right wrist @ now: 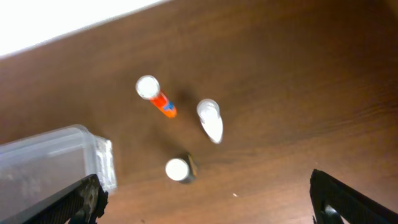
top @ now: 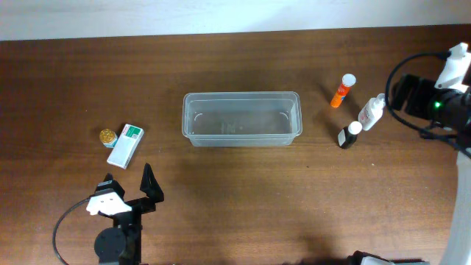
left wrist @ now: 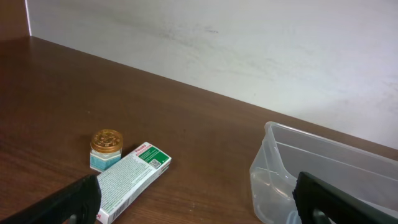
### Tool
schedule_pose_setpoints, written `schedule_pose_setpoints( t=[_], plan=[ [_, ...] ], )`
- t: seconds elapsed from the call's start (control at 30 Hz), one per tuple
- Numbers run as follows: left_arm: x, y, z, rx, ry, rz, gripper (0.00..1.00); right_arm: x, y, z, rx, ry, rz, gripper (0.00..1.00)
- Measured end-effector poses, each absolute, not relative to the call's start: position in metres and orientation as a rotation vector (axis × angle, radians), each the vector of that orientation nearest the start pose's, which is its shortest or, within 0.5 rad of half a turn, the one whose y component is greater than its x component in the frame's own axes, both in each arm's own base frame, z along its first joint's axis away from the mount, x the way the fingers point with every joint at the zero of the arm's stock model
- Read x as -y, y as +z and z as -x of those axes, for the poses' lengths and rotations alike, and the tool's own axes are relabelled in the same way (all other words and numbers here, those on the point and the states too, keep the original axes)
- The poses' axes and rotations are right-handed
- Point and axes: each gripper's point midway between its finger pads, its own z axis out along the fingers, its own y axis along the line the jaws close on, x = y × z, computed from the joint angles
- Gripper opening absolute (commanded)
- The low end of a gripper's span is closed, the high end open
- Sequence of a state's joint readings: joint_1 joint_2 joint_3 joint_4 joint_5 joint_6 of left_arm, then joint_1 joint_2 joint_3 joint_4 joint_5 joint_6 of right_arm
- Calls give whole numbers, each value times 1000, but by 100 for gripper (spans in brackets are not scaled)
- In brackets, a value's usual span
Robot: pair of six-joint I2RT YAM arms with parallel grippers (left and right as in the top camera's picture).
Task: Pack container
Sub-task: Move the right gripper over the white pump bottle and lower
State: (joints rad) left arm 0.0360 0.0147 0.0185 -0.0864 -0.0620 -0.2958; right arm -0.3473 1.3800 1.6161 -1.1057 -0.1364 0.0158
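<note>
The container (top: 241, 140) lies empty at the table centre. The left gripper (left wrist: 196, 186) and the right gripper (right wrist: 205, 186) both have their fingers wide apart and hold nothing. At its 3 o'clock the white bottle (top: 372, 112) stands just beside the dark bottle (top: 349, 135), so grasping one may topple the other.

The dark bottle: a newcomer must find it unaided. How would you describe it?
Find the clear container centred on the table; three white-capped bottles stand off its right end. The dark bottle is lowest in the overhead view and the only dark-bodied one, beside an orange tube and a white bottle.
</note>
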Motion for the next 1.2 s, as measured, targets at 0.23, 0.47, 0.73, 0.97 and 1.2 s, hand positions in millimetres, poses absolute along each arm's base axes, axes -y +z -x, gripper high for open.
schedule_pose_setpoints(
  t=[0.23,0.47,0.73,0.97,1.2],
  plan=[
    [-19,158,-245,-1624,-146,320,99,103,246,-350,-2603,64,-253,99],
    [-19,158,-245,-1624,-146,320,99,108,183,-368,-2771,135,-240,98],
    [-19,158,-245,-1624,-146,320,99,112,152,-394,-2776,187,-207,98],
    [-19,158,-245,-1624,-146,320,99,114,140,-406,-2766,186,-127,92],
    [-19,158,-245,-1624,-146,320,99,114,125,-411,-2782,205,-65,88]
  ],
)
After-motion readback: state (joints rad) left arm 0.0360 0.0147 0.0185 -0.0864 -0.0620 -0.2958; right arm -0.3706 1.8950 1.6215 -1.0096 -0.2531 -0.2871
